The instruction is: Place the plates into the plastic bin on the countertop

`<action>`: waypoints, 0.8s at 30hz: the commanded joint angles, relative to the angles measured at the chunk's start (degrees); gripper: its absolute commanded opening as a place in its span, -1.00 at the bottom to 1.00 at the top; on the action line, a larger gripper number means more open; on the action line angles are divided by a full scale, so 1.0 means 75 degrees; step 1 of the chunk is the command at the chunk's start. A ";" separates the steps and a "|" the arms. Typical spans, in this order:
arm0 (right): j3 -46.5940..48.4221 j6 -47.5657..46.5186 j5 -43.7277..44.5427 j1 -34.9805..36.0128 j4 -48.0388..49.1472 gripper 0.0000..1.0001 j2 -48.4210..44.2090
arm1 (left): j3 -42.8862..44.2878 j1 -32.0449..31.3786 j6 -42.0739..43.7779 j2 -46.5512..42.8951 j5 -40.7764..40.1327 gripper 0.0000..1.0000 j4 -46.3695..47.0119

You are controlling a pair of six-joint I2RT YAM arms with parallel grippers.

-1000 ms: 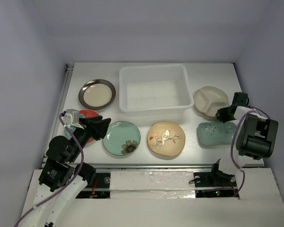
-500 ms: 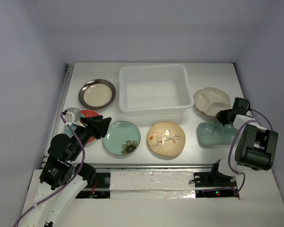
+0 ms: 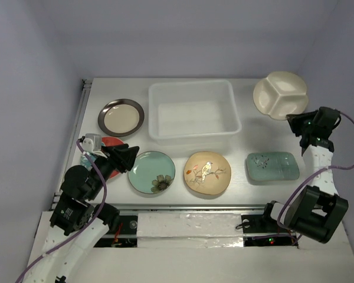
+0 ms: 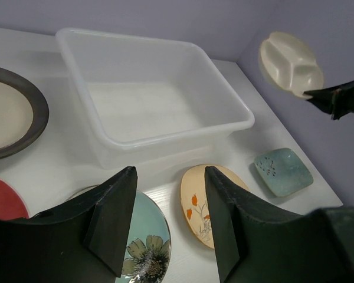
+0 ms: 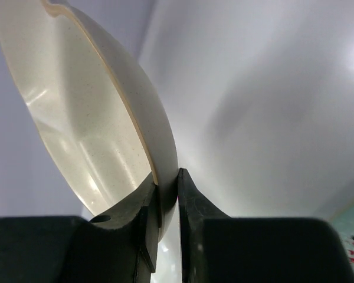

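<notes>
Cream-coloured and divided into three, a round plate [image 3: 280, 95] is gripped at its rim by the clenched right gripper [image 3: 296, 122] and is held tilted above the white countertop [image 3: 135, 88], right of the translucent white plastic bin [image 3: 192, 135]. The left gripper [image 3: 130, 156] is seen with jaws spread apart, just beside the teal flowered plate [image 3: 151, 171].

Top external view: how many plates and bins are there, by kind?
Round plates: 4 (dark-rimmed, red, teal flower, tan bird)
Rectangular plate: 1, pale green
Divided plate: 1, cream
Plastic bin: 1
Total: 7
</notes>
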 commanded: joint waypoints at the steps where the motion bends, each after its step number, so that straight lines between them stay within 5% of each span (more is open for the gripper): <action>1: 0.1385 -0.0121 -0.1538 0.0292 0.1594 -1.00 -0.0750 | 0.0075 -0.0047 -0.0049 0.0153 -0.0009 -0.07 0.0313; 12: 0.3424 -0.1189 -0.1037 0.3442 0.0105 -1.00 0.0315 | 0.0064 0.0023 -0.0096 0.0142 -0.0125 -0.07 0.0290; 24: 0.5556 -0.1963 -0.0625 0.5203 -0.1113 -1.00 0.3277 | 0.0040 0.0093 -0.0143 0.0282 -0.0231 -0.08 0.0278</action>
